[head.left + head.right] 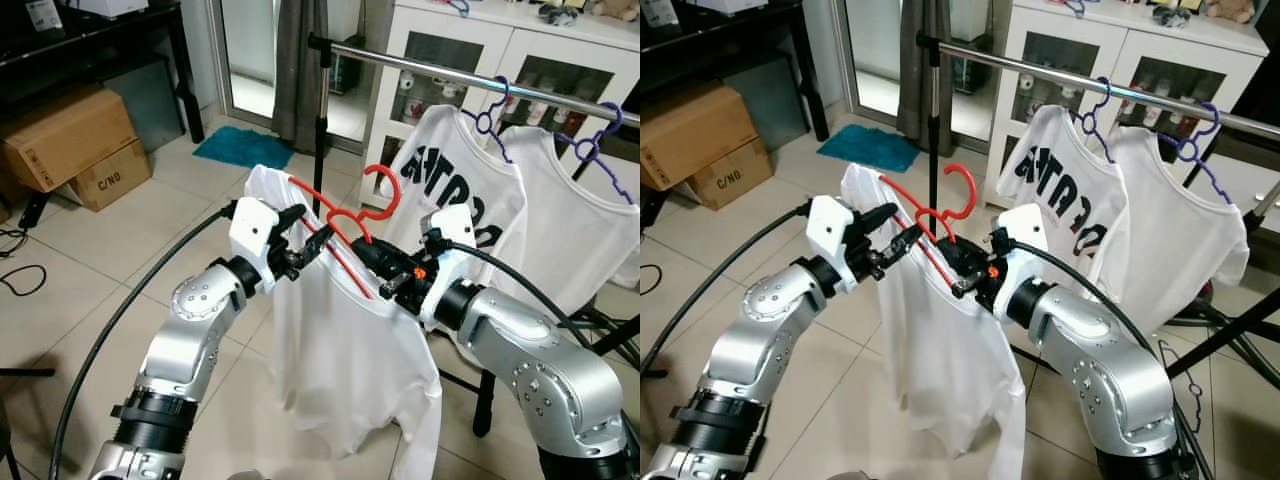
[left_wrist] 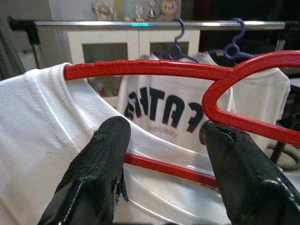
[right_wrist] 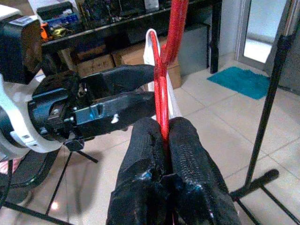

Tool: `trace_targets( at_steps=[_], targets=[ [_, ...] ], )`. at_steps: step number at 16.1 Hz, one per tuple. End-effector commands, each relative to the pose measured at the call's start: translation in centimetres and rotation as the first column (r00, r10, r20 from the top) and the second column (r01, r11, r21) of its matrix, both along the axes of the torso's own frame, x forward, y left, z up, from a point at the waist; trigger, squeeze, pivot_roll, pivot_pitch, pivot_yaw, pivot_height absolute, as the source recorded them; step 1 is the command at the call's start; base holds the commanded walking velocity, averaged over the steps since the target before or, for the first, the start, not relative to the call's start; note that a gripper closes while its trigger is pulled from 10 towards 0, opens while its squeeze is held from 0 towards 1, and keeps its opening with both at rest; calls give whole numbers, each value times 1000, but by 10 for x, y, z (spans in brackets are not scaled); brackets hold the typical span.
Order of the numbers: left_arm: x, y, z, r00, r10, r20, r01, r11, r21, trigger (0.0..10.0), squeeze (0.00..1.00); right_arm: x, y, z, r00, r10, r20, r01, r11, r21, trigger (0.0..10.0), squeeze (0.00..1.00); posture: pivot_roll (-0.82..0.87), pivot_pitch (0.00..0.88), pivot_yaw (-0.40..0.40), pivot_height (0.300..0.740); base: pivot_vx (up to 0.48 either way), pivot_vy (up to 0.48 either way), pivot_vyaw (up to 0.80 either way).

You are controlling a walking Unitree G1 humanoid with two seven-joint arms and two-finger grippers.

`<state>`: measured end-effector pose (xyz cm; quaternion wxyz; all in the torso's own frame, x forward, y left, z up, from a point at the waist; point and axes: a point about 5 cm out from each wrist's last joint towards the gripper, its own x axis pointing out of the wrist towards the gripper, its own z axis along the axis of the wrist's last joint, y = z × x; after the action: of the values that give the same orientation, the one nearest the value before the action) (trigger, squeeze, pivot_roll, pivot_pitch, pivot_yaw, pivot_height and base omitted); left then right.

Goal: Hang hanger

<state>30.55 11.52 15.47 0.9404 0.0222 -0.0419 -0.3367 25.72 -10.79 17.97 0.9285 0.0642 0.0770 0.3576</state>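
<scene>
A red hanger (image 1: 385, 186) carrying a white T-shirt (image 1: 330, 350) is held up in front of me, below and short of the metal rail (image 1: 440, 76). Its hook points up, clear of the rail. My right gripper (image 1: 374, 264) is shut on the red hanger (image 3: 162, 101) just under the hook, its fingers (image 3: 187, 140) pinching the wire. My left gripper (image 1: 305, 235) is open beside the collar. Its fingers (image 2: 105, 150) stand apart, with the hanger's lower bar (image 2: 159, 166) running between them.
A printed shirt (image 1: 455, 190) and a plain white shirt (image 1: 580, 235) hang on purple hangers on the rail's right part. The rack's upright pole (image 1: 322, 120) stands behind the red hanger. A white cabinet (image 1: 430, 50), cardboard boxes (image 1: 70, 140) and a teal mat (image 1: 240, 148) lie beyond.
</scene>
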Motion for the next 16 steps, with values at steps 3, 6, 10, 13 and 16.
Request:
trace_targets(
  at_steps=[3,6,10,13,16],
  targets=[
    [-6,6,17,994,55,98,-49,997,-63,10000,0,1,0,6,1000,11,26,-11,1000,6,0,0,49,0,-15,740,0,0,0],
    [6,16,15,982,167,89,-166,986,-19,10000,0,2,1,6,999,16,28,-17,1000,4,0,0,47,0,-18,740,0,0,0],
    [3,7,14,995,70,69,-69,997,-17,10000,0,1,1,6,999,23,28,-23,1000,0,0,0,47,0,-18,740,0,0,0],
    [3,6,14,990,107,89,-105,994,-29,10000,0,2,1,6,999,26,31,-26,1000,-3,0,0,44,0,-22,740,0,0,0],
    [11,19,13,967,240,89,-240,971,-10,10000,0,3,1,6,999,32,32,-32,999,-5,0,0,44,0,-22,740,0,0,0]
  ],
)
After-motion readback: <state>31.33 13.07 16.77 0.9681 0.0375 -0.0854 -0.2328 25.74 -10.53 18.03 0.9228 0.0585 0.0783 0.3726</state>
